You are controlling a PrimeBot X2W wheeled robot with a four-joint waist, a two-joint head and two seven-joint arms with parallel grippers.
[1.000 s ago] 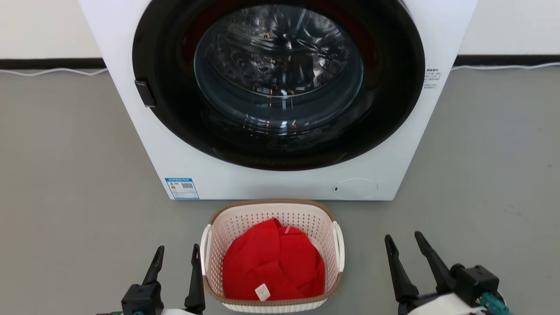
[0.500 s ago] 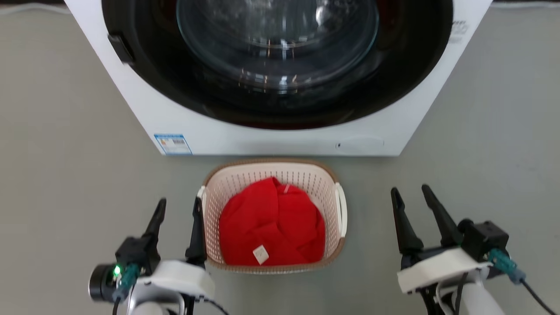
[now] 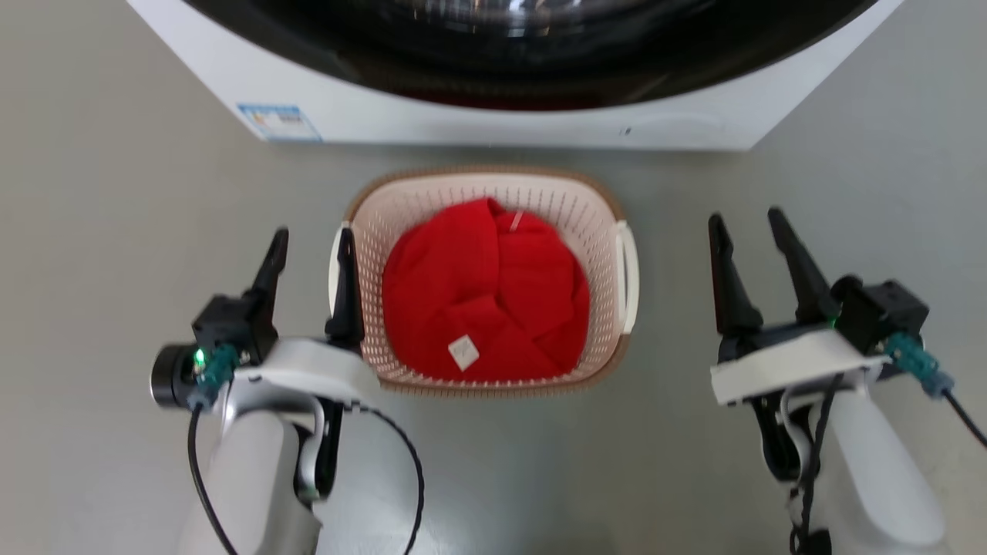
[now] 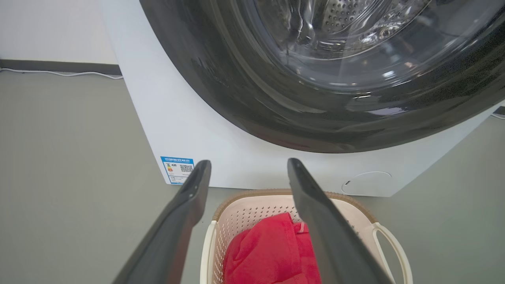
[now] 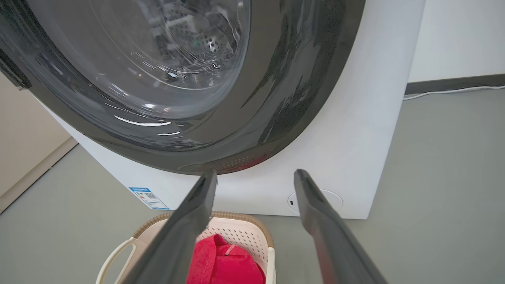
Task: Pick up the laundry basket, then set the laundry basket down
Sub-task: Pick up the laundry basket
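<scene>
Washing machine (image 3: 370,116) close behind laundry basket (image 3: 540,196) — red cloth (image 3: 482,301) inside; both jaws wide, flanking it.

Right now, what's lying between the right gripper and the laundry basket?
Bare grey floor, nothing else. In the head view the open right gripper stands apart from the laundry basket, off its white handle.

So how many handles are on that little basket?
2: the left white handle and the right white handle, on opposite sides of the cream perforated plastic basket.
</scene>
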